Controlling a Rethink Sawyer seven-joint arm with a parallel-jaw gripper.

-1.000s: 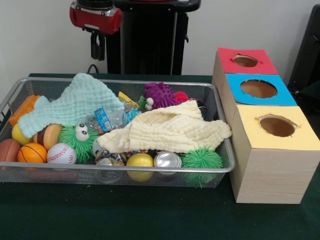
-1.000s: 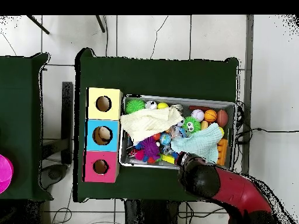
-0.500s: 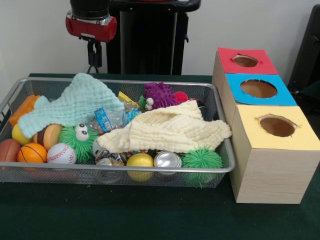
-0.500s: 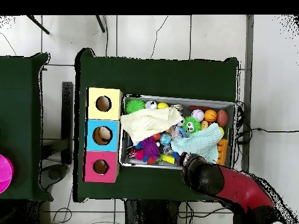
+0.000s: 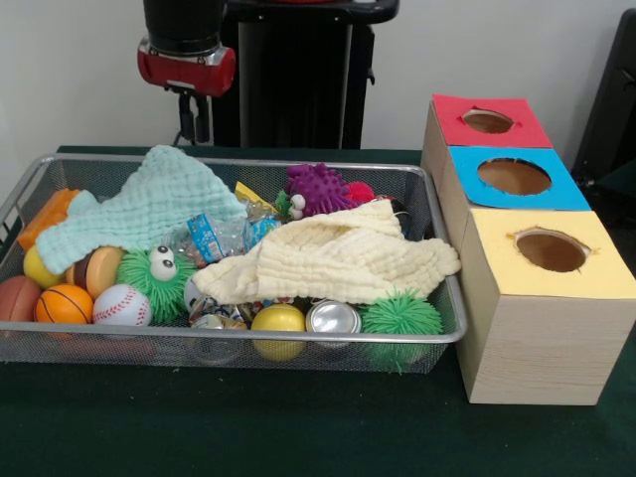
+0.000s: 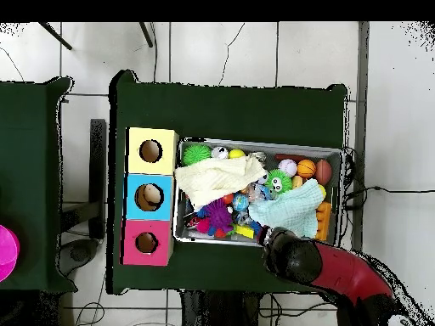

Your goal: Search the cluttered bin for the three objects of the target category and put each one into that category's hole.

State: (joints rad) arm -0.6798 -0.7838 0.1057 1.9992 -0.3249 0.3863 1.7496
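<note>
Below the gripper (image 5: 196,127), open air down to the mint cloth (image 5: 139,207); the yellow cloth (image 5: 333,258) blankets toys alongside.

Green table (image 5: 298,437) under everything. In overhead view a second green table (image 6: 30,182) stands apart at the picture's left, with a pink round object (image 6: 7,252) on it. Tiled floor (image 6: 255,51) around.

Wall (image 5: 79,89): plain, pale.
Floor (image 6: 255,51): light tiles, dark seams.
Tables (image 6: 229,106): dark green cloth, two.
</note>
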